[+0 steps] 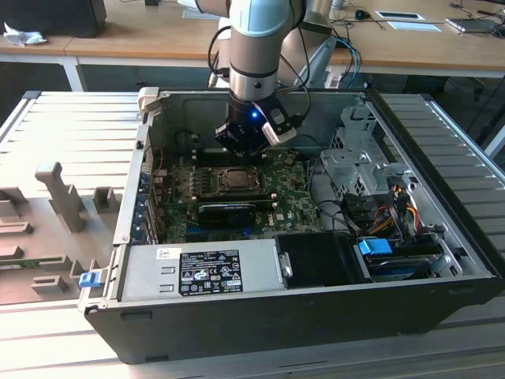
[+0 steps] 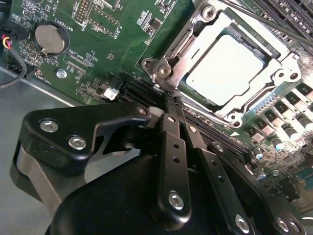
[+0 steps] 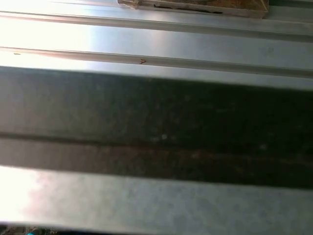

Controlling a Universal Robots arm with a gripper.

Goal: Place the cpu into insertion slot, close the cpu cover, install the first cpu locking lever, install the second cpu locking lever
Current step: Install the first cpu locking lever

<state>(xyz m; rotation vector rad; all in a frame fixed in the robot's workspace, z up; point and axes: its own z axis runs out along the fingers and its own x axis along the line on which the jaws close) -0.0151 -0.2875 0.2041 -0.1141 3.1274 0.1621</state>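
Note:
Inside the open computer case, the green board (image 1: pixel 280 197) carries the insertion slot (image 1: pixel 231 180). In the second wrist view the cpu (image 2: pixel 225 68) lies flat in the slot, its pale metal top showing through the window of the cpu cover (image 2: pixel 288 66), which lies down over it. A silver locking lever (image 2: pixel 178 46) runs along the slot's near edge and ends in a hooked corner (image 2: pixel 164 71). My gripper (image 2: pixel 168 98) is shut, its black fingers (image 2: pixel 173 147) pressed together with their tips just beside that corner. In the exterior view the gripper (image 1: pixel 237 150) hangs over the slot's far edge.
The case walls (image 1: pixel 316 316) enclose the board. A power supply (image 1: pixel 197 268) sits at the front, and a drive cage (image 1: pixel 355 158) and cables (image 1: pixel 394 205) are at the exterior view's right. Long black slots (image 2: pixel 146 90) lie beside the fingertips. Grey fixtures (image 1: pixel 55 189) stand on the ribbed table at the left.

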